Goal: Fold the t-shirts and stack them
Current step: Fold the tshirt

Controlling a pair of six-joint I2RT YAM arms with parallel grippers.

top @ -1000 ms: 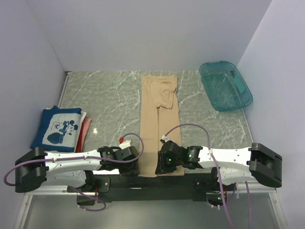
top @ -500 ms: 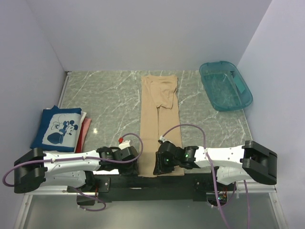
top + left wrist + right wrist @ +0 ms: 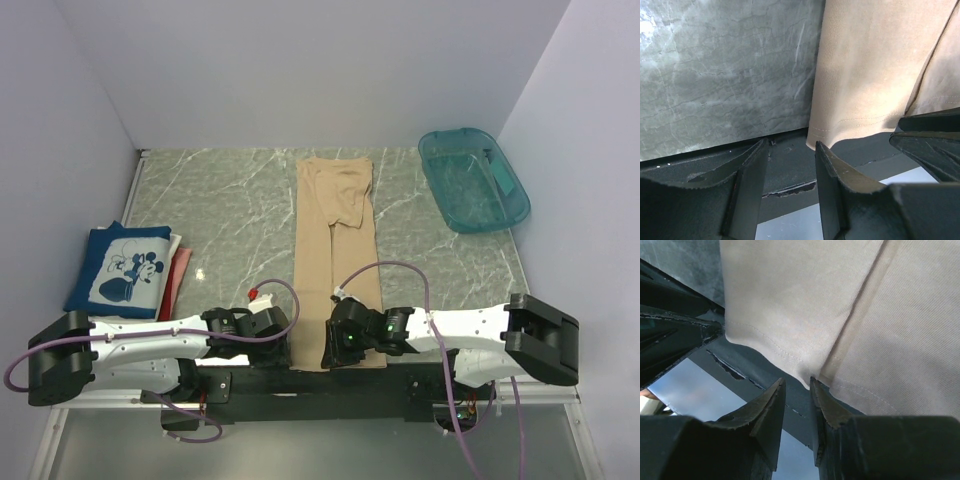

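The tan t-shirt (image 3: 335, 260) lies folded into a long narrow strip down the middle of the table, and its near hem hangs over the black front bar (image 3: 300, 382). My left gripper (image 3: 285, 347) is low at the hem's near left corner. In the left wrist view it (image 3: 791, 144) is open, holds nothing, and its right finger sits just over the corner of the tan t-shirt (image 3: 865, 75). My right gripper (image 3: 332, 357) is at the hem a little further right. In the right wrist view it (image 3: 796, 381) is narrowly open at the hem of the tan t-shirt (image 3: 805, 300), with the hem's edge showing between the tips. The navy mouse-print t-shirt (image 3: 120, 268) lies folded on the red t-shirt (image 3: 178, 280) at the left.
A teal plastic tub (image 3: 472, 180) stands at the back right by the wall. White walls close in the marbled table on three sides. The two grippers are close together: the right one's fingers (image 3: 930, 135) show in the left wrist view.
The right arm has crept a little to the left along the near hem, closer to the left gripper. The left arm and the shirts have stayed put.
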